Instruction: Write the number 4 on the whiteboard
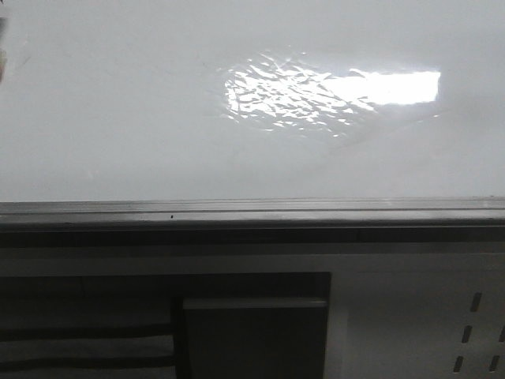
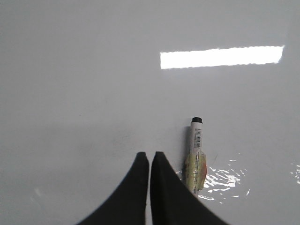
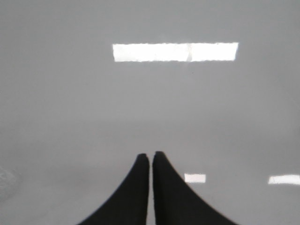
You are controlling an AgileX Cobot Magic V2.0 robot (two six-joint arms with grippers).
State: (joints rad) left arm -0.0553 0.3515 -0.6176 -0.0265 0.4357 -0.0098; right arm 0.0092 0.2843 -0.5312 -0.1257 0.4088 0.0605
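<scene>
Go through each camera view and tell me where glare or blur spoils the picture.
Front view: a rippled glare patch washes out part of the whiteboard. Left wrist view: a sharp bright bar reflection, with speckled glints beside the marker; left claw dark and featureless. Right wrist view: soft overall, a bright bar, right claw in silhouette.

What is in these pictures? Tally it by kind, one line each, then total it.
Whiteboards: 1, the whiteboard, blank, no number written on it yet.
Markers: 1, the marker, lying on the board beside the left gripper.
Grippers: 2, the left one and the right gripper, both with fingers closed and holding nothing.
Total: 4
</scene>
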